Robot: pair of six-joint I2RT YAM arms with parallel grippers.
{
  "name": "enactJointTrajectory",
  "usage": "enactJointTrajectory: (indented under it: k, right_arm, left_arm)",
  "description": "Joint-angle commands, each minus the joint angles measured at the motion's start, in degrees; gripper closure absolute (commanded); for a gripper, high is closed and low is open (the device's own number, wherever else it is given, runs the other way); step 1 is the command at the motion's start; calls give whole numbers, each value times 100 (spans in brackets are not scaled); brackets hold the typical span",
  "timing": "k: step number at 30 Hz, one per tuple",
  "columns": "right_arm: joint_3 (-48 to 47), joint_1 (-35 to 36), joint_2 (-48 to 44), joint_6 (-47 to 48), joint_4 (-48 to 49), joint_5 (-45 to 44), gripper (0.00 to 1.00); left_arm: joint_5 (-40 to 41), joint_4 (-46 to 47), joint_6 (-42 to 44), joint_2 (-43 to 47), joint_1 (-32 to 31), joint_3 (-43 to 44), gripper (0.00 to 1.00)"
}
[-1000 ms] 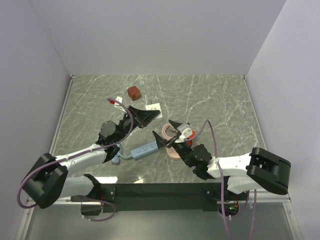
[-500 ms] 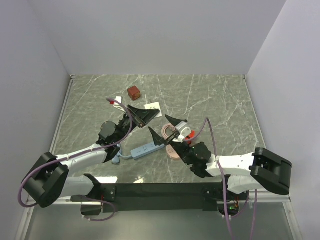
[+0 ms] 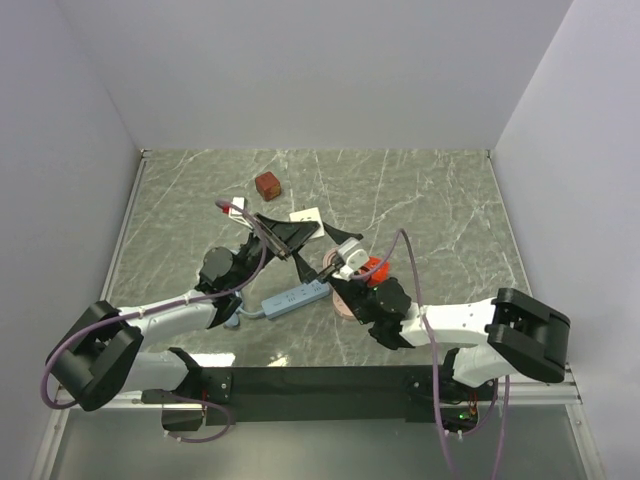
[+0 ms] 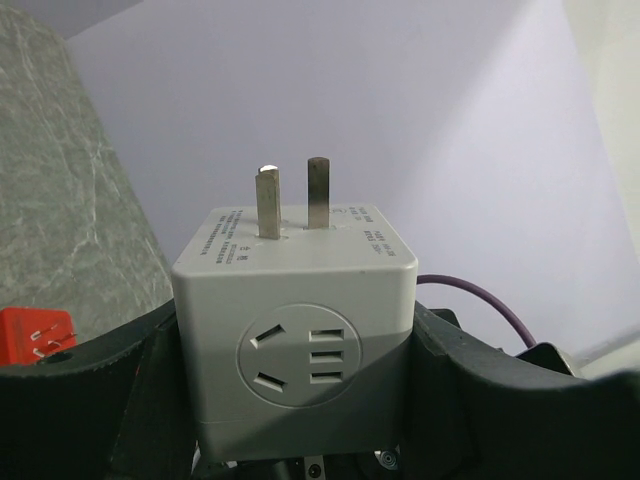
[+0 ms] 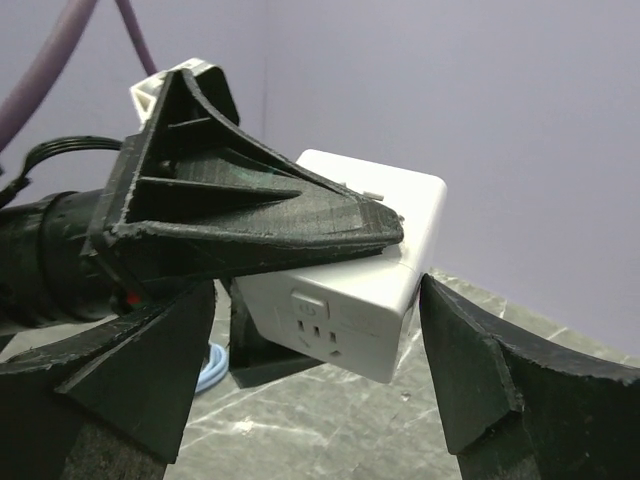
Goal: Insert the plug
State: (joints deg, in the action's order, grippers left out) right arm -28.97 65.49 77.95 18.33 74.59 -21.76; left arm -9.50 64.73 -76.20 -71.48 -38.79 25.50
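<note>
Surface: dark green marble-pattern table (image 3: pixel 440 200) with pale veins, boxed in by plain pale lilac walls (image 3: pixel 320 70) on three sides. At the near edge a black rail (image 3: pixel 320 380) carries both arm bases. Next out, the light blue power strip (image 3: pixel 298 296) lies flat between the arms, its right end beside a pink ring (image 3: pixel 345 305) that the right arm partly hides. Right gripper (image 5: pixel 318 283): fingers spread wide, holding nothing. The white cube (image 4: pixel 300 270) sits just ahead of that gap; contact not resolvable. Left gripper (image 4: pixel 290 335): clamped on the white cube's sides, prongs up. The plug (image 3: pixel 375 268) is the white cube; a bright red object is just right of the right gripper, beside its wrist, clear of the strip and unheld. Farther back a brownish-red cube (image 3: pixel 267 185) stands alone near the back wall.
</note>
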Motion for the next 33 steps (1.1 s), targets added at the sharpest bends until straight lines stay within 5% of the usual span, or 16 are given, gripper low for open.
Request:
enactJointTrajectory:
  k: [1,9,12,13,16,17,19,26,33]
  right_arm:
    - [-363,60,202,329,2684,-153,12]
    - [-733,60,633,558,2684,-408,24]
    - [-768,51,660,610,2684,-478,44]
    - [-768,51,651,619,2693,-487,63]
    - [-733,60,572,655,2693,-566,100]
    - [-707,51,546,663,2684,-566,100]
    - [-663,34,458,716,2684,-627,100]
    - [-171,-81,-104,953,2640,-970,100]
    - [383,-151,-912,717,1903,-1252,100]
  left_arm:
    - [71,734,-175,117,-94,-62,100]
    - [159,971,-369,222,-164,-299,100]
    - [159,1015,-378,275,-156,-335,100]
    - [150,998,-360,301,-164,-326,100]
    - [97,1120,-369,232,-164,-352,100]
    - [71,1156,-360,197,-164,-344,99]
    - [-34,1217,-343,91,-164,-300,90]
    - [-79,771,280,283,-129,-89,1]
    - [308,40,905,750,-68,-62,1]
